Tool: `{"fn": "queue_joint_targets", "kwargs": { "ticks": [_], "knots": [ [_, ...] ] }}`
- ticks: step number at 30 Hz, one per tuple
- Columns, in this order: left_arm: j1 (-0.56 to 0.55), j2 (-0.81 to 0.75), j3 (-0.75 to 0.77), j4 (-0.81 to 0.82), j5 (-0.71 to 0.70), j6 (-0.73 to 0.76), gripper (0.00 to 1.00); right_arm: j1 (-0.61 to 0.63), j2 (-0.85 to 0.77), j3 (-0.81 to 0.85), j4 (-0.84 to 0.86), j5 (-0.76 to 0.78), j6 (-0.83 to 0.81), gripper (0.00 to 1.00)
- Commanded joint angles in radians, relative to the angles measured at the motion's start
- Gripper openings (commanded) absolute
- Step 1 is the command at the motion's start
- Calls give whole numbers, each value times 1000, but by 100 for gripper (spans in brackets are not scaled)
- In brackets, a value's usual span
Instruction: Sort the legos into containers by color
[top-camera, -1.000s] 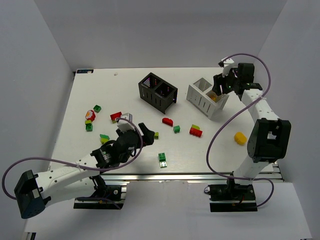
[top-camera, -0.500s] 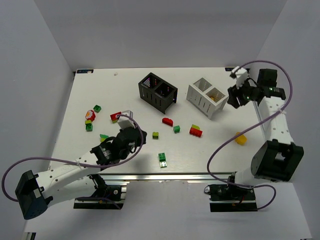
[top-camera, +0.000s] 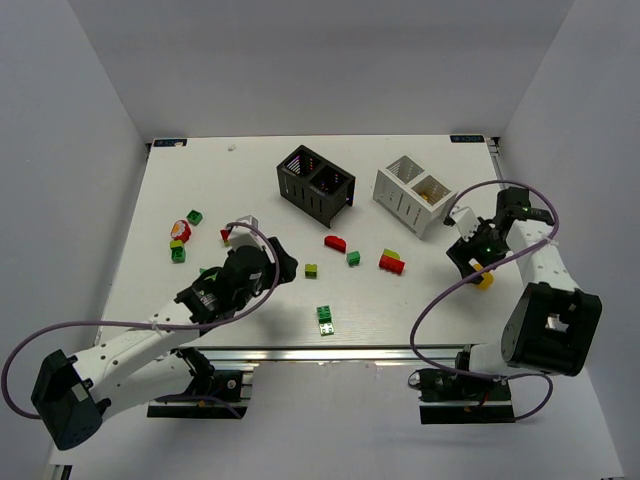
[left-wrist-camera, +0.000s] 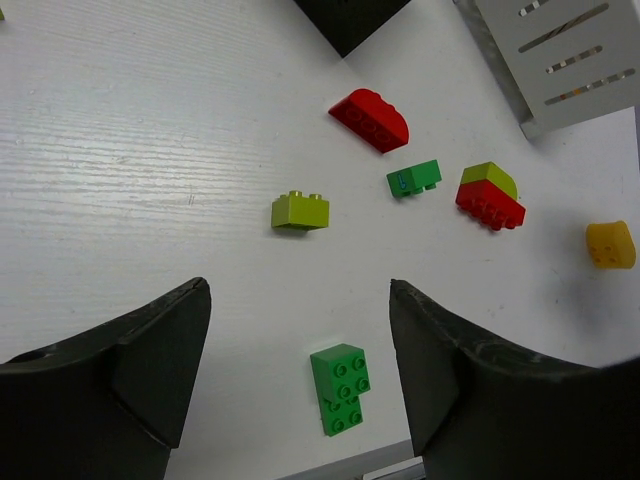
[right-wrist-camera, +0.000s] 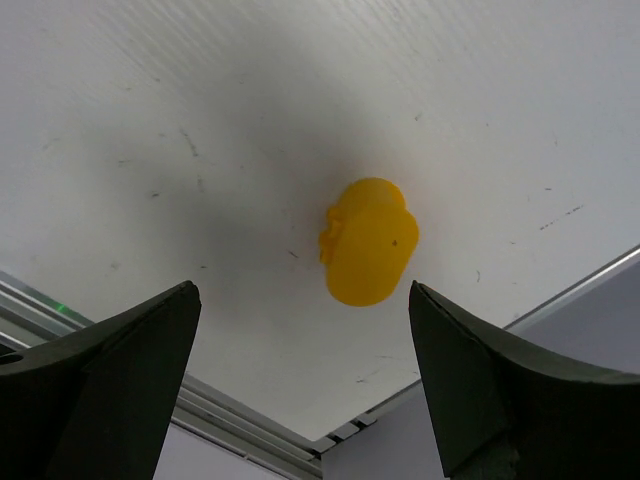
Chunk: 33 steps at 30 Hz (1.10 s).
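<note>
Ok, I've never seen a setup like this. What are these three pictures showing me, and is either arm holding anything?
Two robot arms are bolted at the near edge of a white table, each ending in a two-finger gripper. The wide picture looks down from above. The other two come from cameras on the wrists, with the dark fingers at the bottom. Small toy bricks lie scattered on the table, with a black bin and a white bin behind them. Nothing is held: the left gripper is open, facing a lime brick and a green brick, and the right gripper is open over a yellow brick.
</note>
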Motion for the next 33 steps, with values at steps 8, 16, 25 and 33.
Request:
{"fn": "queue_joint_targets", "kwargs": {
  "ticks": [8,16,25,33],
  "knots": [
    [35,50,-5,41,97,14,83,-5,176,74,95,133,11,87],
    [35,36,-16,34,102,-18,83,-19,264,77,139,175,15,82],
    [35,4,-14,3,105,-49,83,-35,307,46,164,142,-6,65],
    [35,-32,-33,3,118,-98,83,-39,273,23,142,85,-41,29]
  ]
}}
